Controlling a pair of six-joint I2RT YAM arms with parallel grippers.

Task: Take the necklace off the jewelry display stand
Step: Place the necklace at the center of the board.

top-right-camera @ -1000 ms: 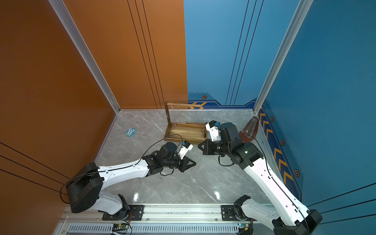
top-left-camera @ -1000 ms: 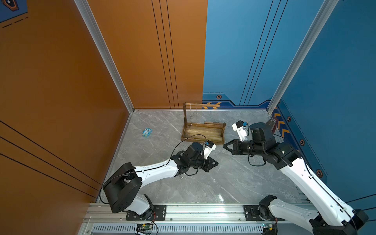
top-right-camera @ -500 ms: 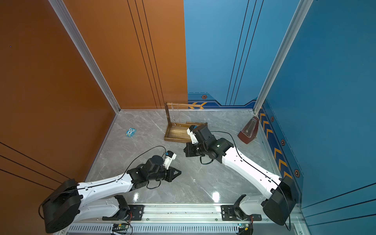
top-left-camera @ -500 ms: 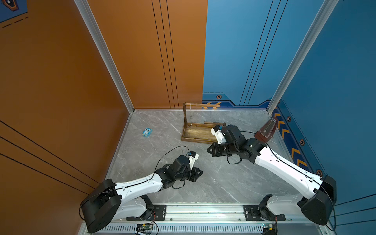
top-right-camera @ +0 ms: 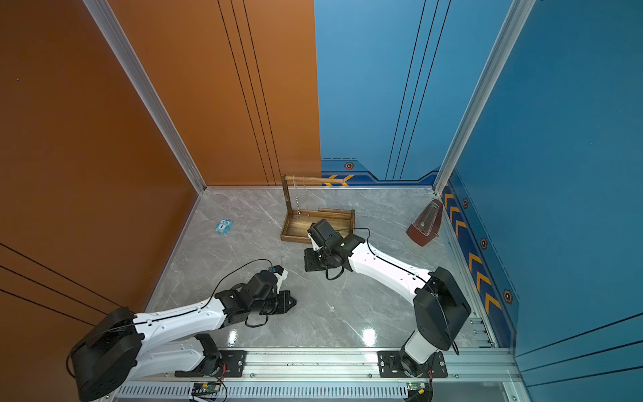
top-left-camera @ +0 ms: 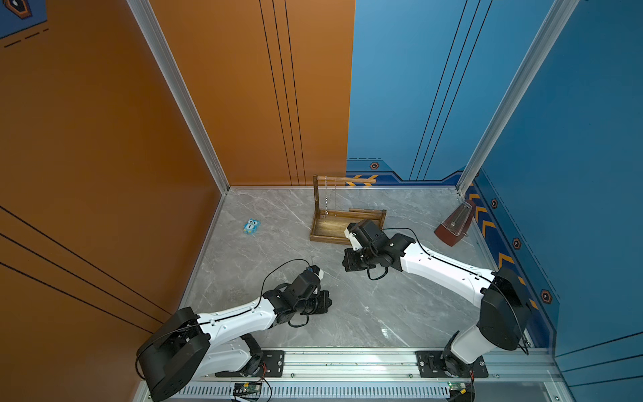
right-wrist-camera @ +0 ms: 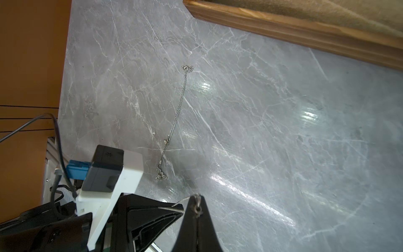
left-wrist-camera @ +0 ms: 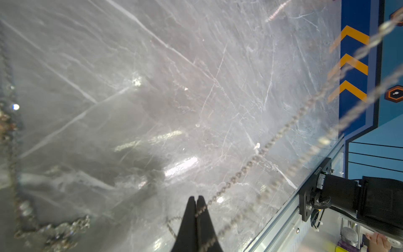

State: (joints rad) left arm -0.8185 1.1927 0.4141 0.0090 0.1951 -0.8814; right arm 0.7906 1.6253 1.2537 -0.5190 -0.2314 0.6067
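Observation:
The brown wooden jewelry display stand (top-left-camera: 330,231) (top-right-camera: 299,228) stands at the back of the floor. Thin chains (top-left-camera: 326,198) hang from its top rod (top-left-camera: 344,180). Low over the floor in front of the stand, my left gripper (top-left-camera: 325,302) (left-wrist-camera: 195,197) is shut on a silver necklace chain (left-wrist-camera: 250,163). My right gripper (top-left-camera: 348,264) (right-wrist-camera: 197,196) is shut on the necklace's clasp ring (right-wrist-camera: 198,208), and a taut strand runs from it to the left fingers (right-wrist-camera: 152,209). Another chain (right-wrist-camera: 174,122) lies stretched flat on the floor.
A dark red metronome (top-left-camera: 454,226) stands by the right wall. A small blue owl toy (top-left-camera: 251,226) lies at the back left. The stand's tray edge (right-wrist-camera: 283,28) is close to my right gripper. The metal rail (top-left-camera: 348,362) borders the front.
Both arms have drawn back from the stand toward the front rail. The left gripper went front-left, the right arm folded low and its gripper moved left. Both stayed shut.

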